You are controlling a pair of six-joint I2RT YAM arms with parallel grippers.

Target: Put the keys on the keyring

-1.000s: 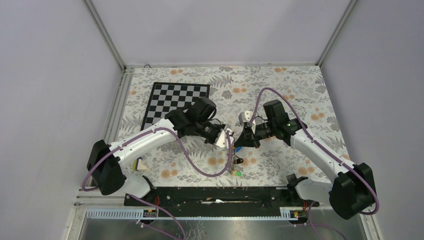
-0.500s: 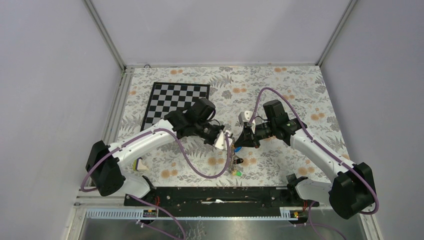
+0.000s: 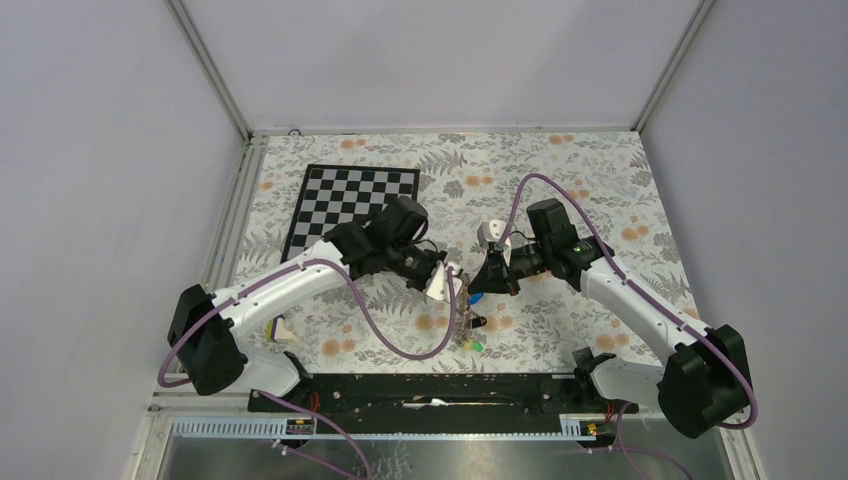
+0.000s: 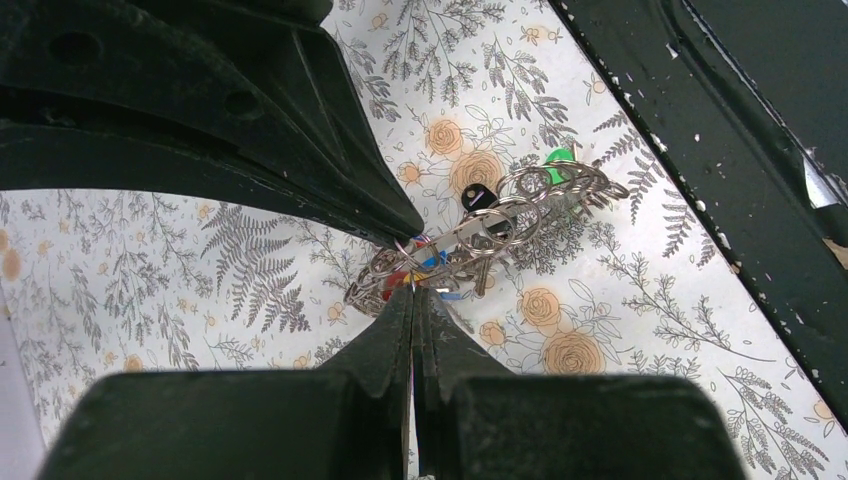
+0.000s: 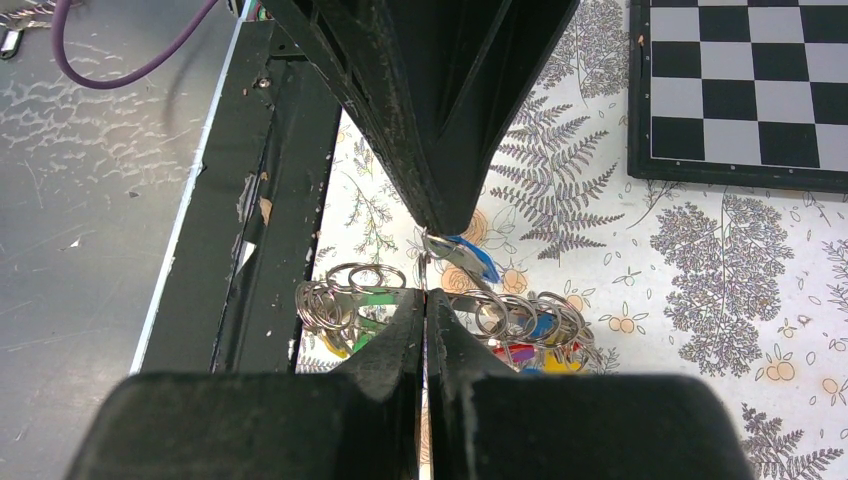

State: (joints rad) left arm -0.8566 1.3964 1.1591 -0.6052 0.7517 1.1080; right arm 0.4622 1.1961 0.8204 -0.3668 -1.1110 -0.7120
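Observation:
The keyring (image 3: pixel 466 318) is a grey chain of metal rings hanging between the two gripper tips over the floral mat. It carries a green key (image 4: pixel 559 158), a black key (image 4: pixel 478 197) and red, yellow and blue keys (image 5: pixel 530 352). My right gripper (image 5: pixel 425 298) is shut on a thin metal ring. My left gripper (image 4: pixel 412 292) is shut on a thin metal ring by the blue key (image 5: pixel 474 259), held tip to tip against the right gripper and touching the keyring (image 4: pixel 470 235). In the top view the left gripper (image 3: pixel 446 284) and the right gripper (image 3: pixel 480 287) meet mid-table.
A black-and-white chessboard (image 3: pixel 352 205) lies on the mat at the back left, behind the left arm. A black rail (image 3: pixel 430 388) runs along the near edge below the hanging keys. Grey walls close in the table on three sides.
The left arm has shifted slightly to the left and nearer. The right arm and the hanging keyring stay almost where they were.

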